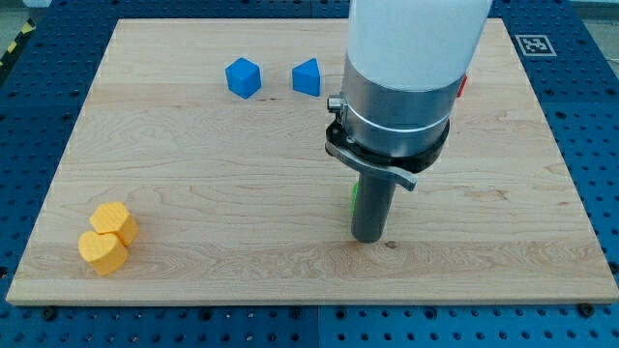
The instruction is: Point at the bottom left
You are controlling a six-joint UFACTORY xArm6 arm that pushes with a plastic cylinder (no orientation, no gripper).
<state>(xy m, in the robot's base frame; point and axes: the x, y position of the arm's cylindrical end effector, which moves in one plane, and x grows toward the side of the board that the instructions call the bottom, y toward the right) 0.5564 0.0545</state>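
My tip (pixel 368 238) rests on the wooden board (pixel 193 193) right of centre, toward the view's bottom. A green block (pixel 353 196) is mostly hidden behind the rod, touching its left side. Two yellow blocks sit at the view's bottom left: a hexagonal one (pixel 115 221) and a heart-shaped one (pixel 103 251), touching each other, far left of my tip. Two blue blocks sit near the view's top: a cube-like one (pixel 243 77) and a triangular one (pixel 308 77). A red block (pixel 461 86) peeks out behind the arm's right side.
The arm's wide white and metal body (pixel 401 77) covers the board's upper right part. The board lies on a blue perforated table (pixel 580 58). A marker tag (pixel 532 43) sits at the view's top right.
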